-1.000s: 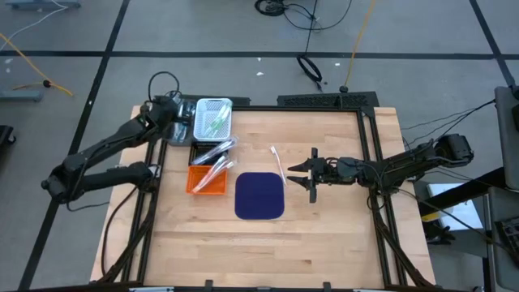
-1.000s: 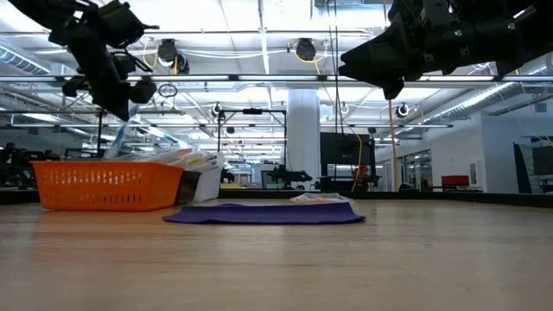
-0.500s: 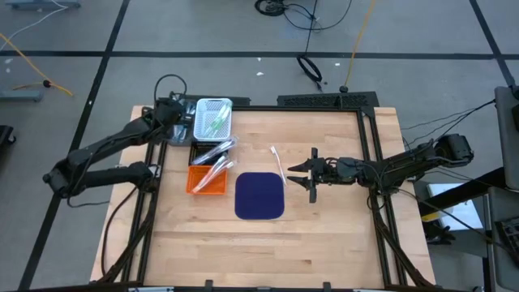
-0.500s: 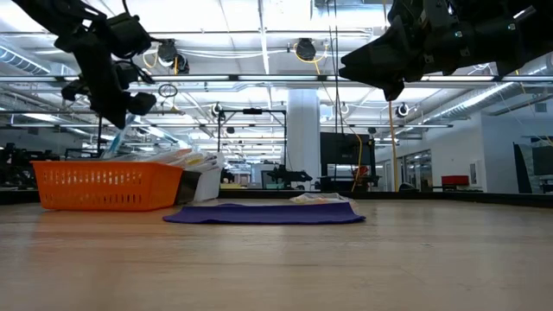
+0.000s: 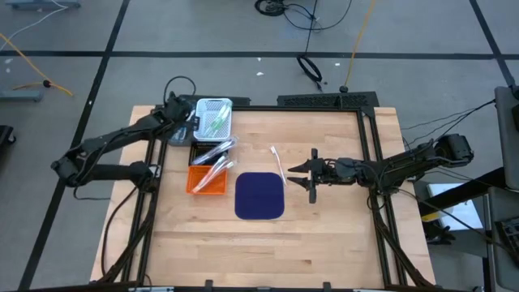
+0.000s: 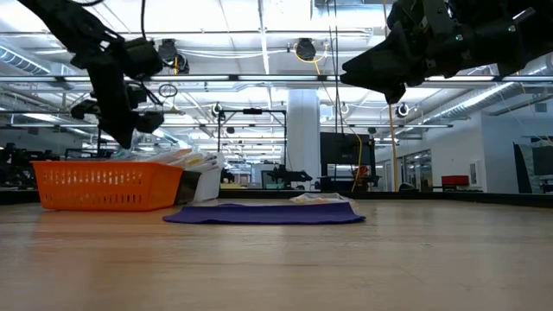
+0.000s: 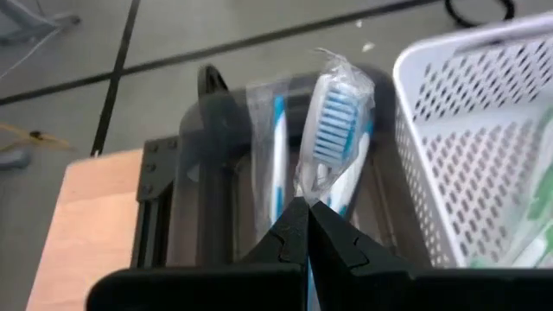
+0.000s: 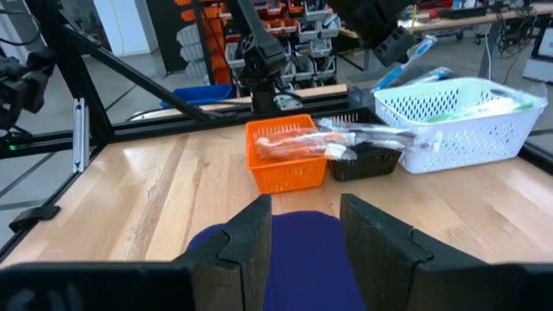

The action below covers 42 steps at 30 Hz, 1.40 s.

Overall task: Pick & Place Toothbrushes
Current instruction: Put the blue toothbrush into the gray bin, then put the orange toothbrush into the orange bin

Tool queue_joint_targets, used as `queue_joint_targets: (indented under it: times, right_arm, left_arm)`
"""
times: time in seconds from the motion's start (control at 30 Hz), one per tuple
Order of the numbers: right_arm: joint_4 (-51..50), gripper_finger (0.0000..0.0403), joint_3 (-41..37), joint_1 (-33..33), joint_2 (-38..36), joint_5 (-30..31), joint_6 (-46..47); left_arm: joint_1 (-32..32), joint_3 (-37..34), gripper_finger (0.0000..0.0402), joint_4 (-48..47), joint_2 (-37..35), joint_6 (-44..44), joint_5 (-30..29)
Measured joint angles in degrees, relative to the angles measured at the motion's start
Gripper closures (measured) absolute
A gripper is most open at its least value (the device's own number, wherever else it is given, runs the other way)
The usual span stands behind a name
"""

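While the left gripper [image 7: 307,212] is hanging at the far left corner of the table, its fingers are pinching together on a wrapped toothbrush [image 7: 333,142] — a white one with blue bristles in clear film, standing up out of the fingertips just beside the white basket [image 5: 213,118]. In the high view this gripper [image 5: 183,122] is sitting at the white basket's left edge, above the table frame. The white basket is holding green-accented toothbrushes [image 5: 216,120]. Nearer, a small black basket [image 8: 366,159] and an orange basket [image 5: 208,178] are lined up in a row with it, and more wrapped toothbrushes [image 5: 216,156] are lying across these two. A single toothbrush [image 5: 278,163] is lying on the bare wood just off the far right corner of the dark blue mat [image 5: 259,195]. The right gripper [image 5: 303,176] is hovering above the table — just to the right of the mat, near that lone toothbrush — with its fingers [image 8: 247,235] standing apart and nothing between them.
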Motion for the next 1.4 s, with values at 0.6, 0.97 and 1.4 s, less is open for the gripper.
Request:
queue_joint_targets:
  times: [0.6, 0.97, 1.4]
  right_arm:
    - [-4.01, 0.0273, 0.00, -0.04, 0.00, 1.75, 2.59]
    - [-10.35, 0.0273, 0.02, -2.09, 3.61, 7.72, 11.30]
    - [-0.82, 0.0273, 1.77, -7.29, 23.54, 7.26, 19.13]
  left_arm:
    - [1.20, -0.02, 0.0256, 3.06, 0.65, 3.26, 7.25]
    - [-3.26, -0.04, 0.0214, 10.55, -2.40, 2.41, 30.46]
    - [-18.64, -0.04, 0.0213, 19.94, -2.75, 0.82, 31.02]
